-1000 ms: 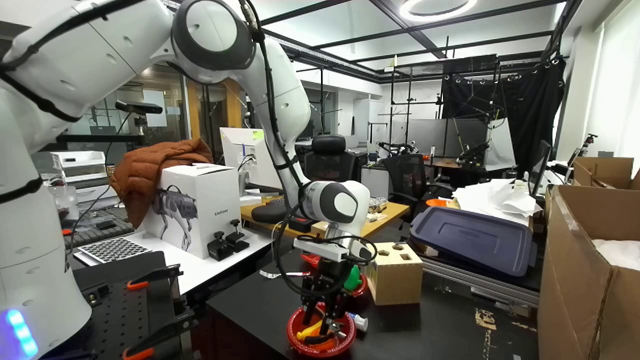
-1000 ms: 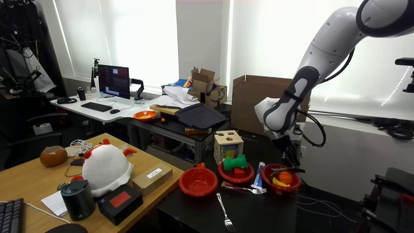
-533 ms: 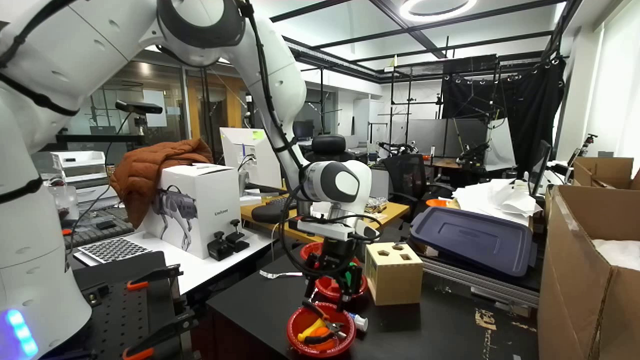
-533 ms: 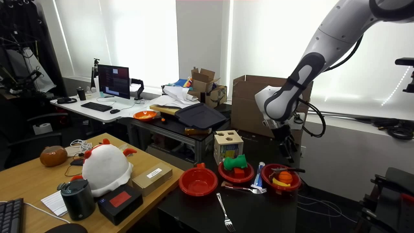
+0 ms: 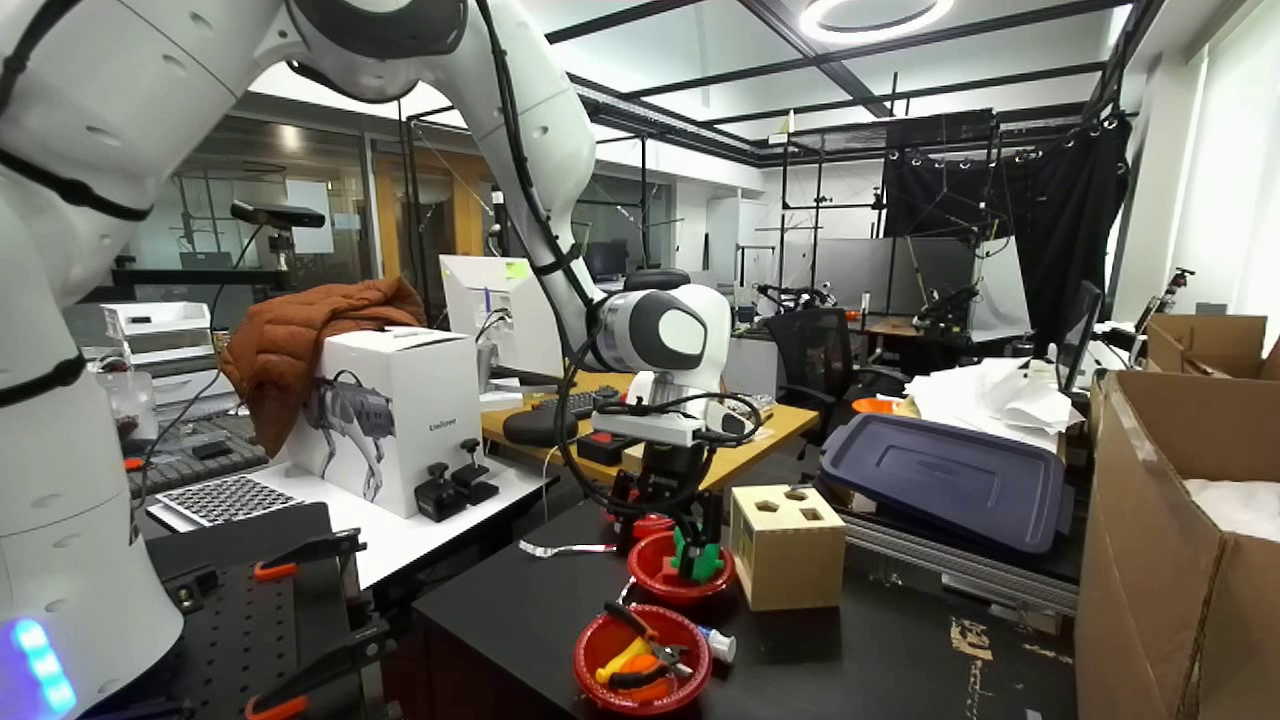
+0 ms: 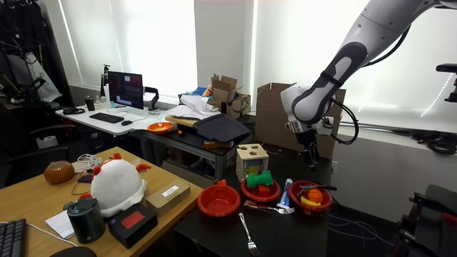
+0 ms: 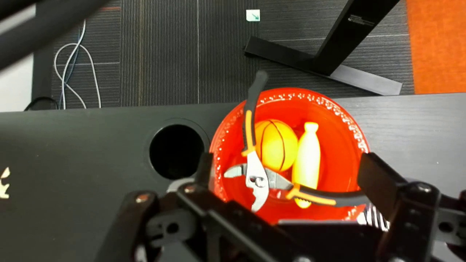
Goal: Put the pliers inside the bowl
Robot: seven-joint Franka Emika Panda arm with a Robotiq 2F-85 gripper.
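Observation:
The pliers (image 7: 256,174), with grey metal heads and black-and-orange handles spread wide, lie in a red bowl (image 7: 347,122). One handle sticks out past the rim. Both exterior views show these pliers (image 6: 317,187) across the same bowl (image 5: 583,650). An orange ball (image 7: 276,145) and a yellow bottle-shaped toy (image 7: 307,156) share the bowl beneath them. My gripper (image 7: 287,169) hangs above, apart from everything, its fingers far apart with nothing held. In an exterior view the gripper (image 6: 311,160) is well over the bowl's height.
A second red bowl (image 6: 244,191) holds a green toy (image 6: 260,179) and a red block (image 6: 264,190). Beyond it is another red bowl (image 6: 217,207). Nearby lie a toothpaste tube (image 6: 285,192) and a fork (image 6: 249,233). A wooden shape box (image 5: 790,560) and large cardboard box (image 5: 1140,560) stand close.
A second ago my gripper was down at the pliers in the bowl. It has opened wider and risen away, leaving the pliers lying in place.

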